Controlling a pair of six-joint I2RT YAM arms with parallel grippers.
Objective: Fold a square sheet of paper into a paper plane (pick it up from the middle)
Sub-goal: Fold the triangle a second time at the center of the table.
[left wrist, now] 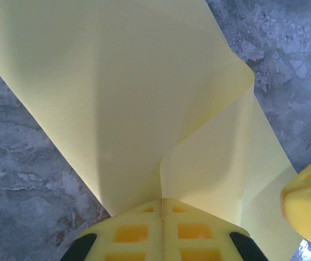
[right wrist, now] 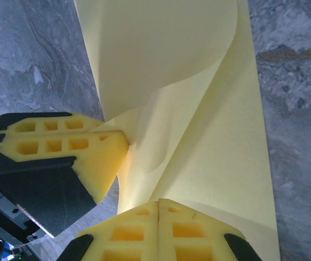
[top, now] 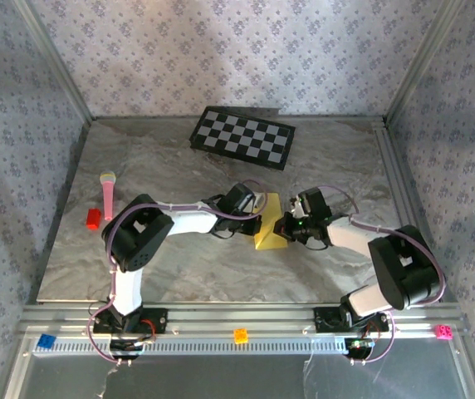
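Judging from how it is held, the square sheet of paper (top: 268,226) is being worked at a fold. It is pinched by the left hand (left wrist: 162,204) only, shut tight on the paper; the right hand is over the sheet, shut but empty, with no gap left between the jaws. The two hands are set close together, almost facing, near the middle of the counter (top: 179,274), well apart from the checkerboard (top: 242,138) at the far edge. The left hand's grip is probably chosen so that one layer can be kept pinned while the other is bent over and a crease is set where it is wanted. The sheet is seen as thin, plain yellow and not flat: one part is curled over in a soft, rounded bend, not pressed sharp, and a long straight strip runs beneath it; whether that strip is touching the marbled surface cannot be told. In the overhead view it is reduced to a small wedge between the two wrists. No dart shape can be made out, so the folding is judged far from finished
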